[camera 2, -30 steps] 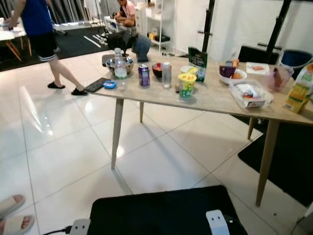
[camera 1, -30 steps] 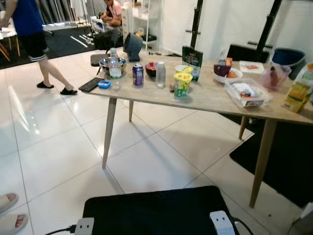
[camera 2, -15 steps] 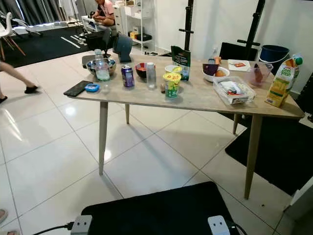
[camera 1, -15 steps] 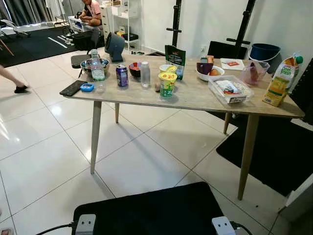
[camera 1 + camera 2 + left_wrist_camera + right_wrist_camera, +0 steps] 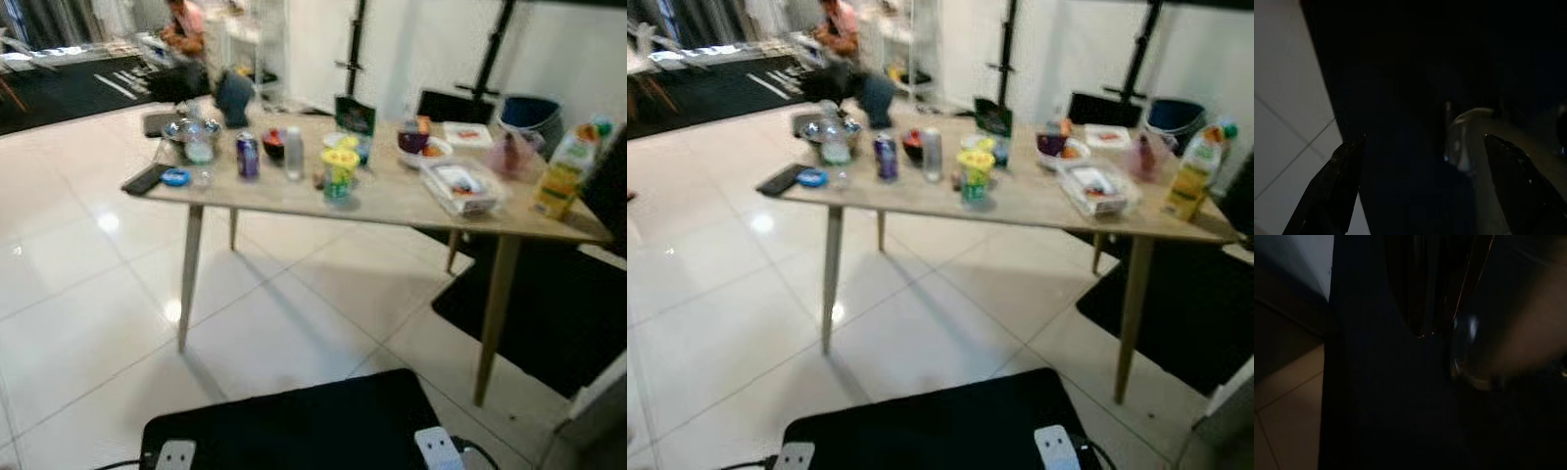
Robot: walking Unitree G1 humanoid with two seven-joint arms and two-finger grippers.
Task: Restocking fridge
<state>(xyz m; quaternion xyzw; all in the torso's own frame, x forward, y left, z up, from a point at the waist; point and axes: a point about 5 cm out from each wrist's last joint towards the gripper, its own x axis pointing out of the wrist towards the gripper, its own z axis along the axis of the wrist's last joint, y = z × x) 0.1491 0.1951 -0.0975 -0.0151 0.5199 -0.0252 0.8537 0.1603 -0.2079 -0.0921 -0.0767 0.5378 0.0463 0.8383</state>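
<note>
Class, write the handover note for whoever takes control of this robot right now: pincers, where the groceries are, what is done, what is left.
Left pincer: open, holding nothing, arm hanging idle by the floor. Right arm hangs idle too, its wrist view too dark to judge.
Groceries all sit on the wooden table ahead: purple can, water bottle, yellow cup, clear food box, juice carton, fruit bowl.
Done: nothing picked up.
Left: step up to the table, take an item, carry it to the fridge.
</note>
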